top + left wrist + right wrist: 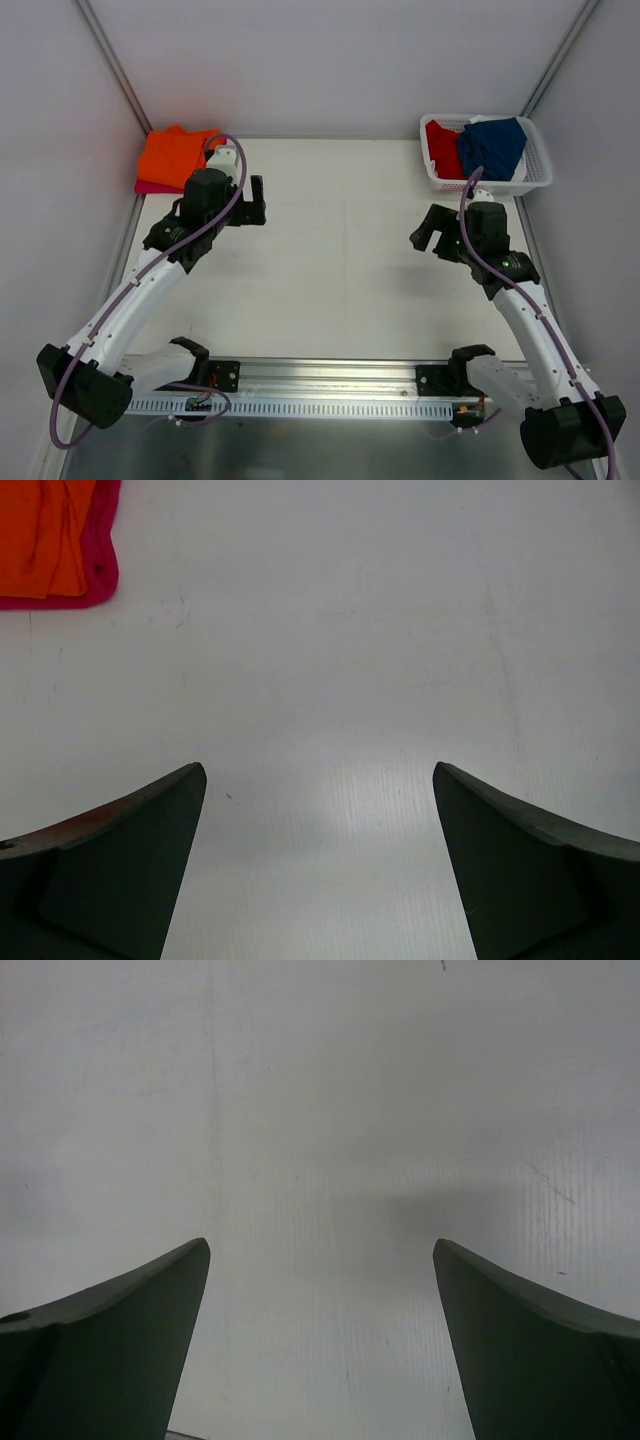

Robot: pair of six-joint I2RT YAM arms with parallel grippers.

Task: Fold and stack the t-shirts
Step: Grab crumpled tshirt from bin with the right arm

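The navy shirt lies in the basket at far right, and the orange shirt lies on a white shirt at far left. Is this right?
Not quite. The orange shirt lies on a magenta-pink shirt, not a white one; the left wrist view shows it. The navy shirt is in the basket.

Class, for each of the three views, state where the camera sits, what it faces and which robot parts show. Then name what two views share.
Top external: above and behind the bases, looking down on the table, left arm, right arm and white basket.
Left wrist: on the left arm, looking down at table; the open left gripper shows.
Right wrist: on the right arm, looking at table only; the open right gripper shows.
Shared: top and left wrist both show the orange t-shirt on the magenta-pink t-shirt.
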